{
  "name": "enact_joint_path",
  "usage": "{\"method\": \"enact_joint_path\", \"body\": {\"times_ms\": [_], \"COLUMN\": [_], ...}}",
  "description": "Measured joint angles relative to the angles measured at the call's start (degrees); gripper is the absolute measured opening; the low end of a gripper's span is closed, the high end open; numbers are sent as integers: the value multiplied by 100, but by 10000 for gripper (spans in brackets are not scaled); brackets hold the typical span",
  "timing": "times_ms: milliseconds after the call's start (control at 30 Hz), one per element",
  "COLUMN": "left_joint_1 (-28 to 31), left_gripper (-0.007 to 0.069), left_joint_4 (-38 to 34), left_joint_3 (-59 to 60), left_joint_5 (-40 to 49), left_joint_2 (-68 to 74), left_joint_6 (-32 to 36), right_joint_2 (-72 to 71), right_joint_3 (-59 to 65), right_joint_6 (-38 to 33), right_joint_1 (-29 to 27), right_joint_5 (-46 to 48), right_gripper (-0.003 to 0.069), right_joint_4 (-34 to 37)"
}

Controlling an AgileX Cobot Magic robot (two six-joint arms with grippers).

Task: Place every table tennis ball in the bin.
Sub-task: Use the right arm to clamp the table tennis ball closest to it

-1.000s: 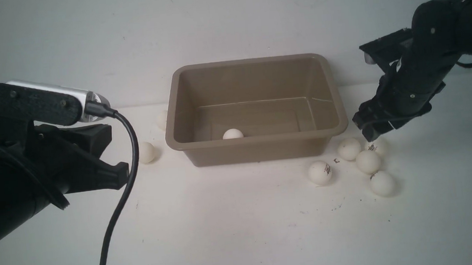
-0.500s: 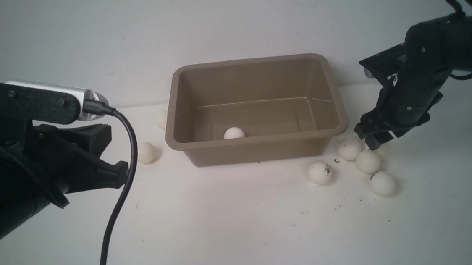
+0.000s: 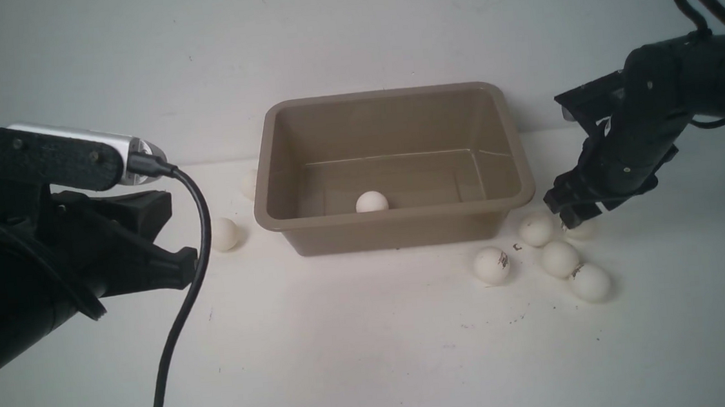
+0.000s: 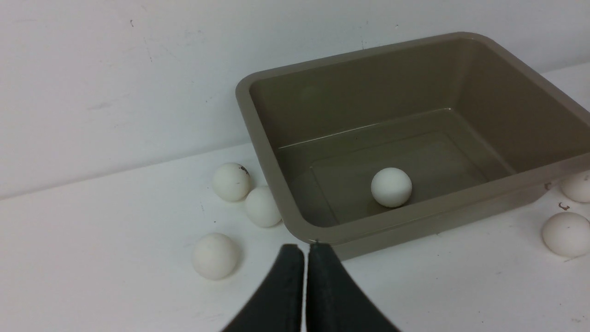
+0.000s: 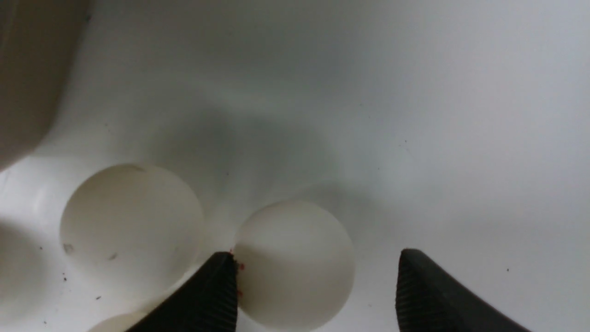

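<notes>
Right gripper (image 5: 317, 258) spread wide around a ball (image 5: 292, 265) on the table (image 3: 374, 358), one finger (image 5: 214, 290) touching it, left gripper (image 4: 306, 251) pinched shut, empty, another ball (image 3: 371, 201) sat in the bin (image 3: 312, 221).

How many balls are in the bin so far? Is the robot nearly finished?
Only just started. One ball sits in the bin. The right arm's jaws are open around a second ball, not squeezing yet. Four more balls lie beside it, and three balls wait on the bin's other side.
</notes>
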Motion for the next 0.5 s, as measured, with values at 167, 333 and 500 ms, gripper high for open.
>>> {"method": "enact_joint_path", "body": {"times_ms": [167,333,500], "left_joint_1": [0,0,0], "left_gripper": [-4,-4,-4], "left_joint_4": [0,0,-2], "left_joint_3": [0,0,0], "left_joint_5": [0,0,0], "left_joint_2": [0,0,0], "left_joint_6": [0,0,0], "right_joint_2": [28,254,302], "right_joint_3": [0,0,-143], "right_joint_6": [0,0,43], "right_joint_1": [0,0,0], "right_joint_5": [-150,-175,8], "right_gripper": [424,390,364], "right_joint_4": [36,111,0]}}
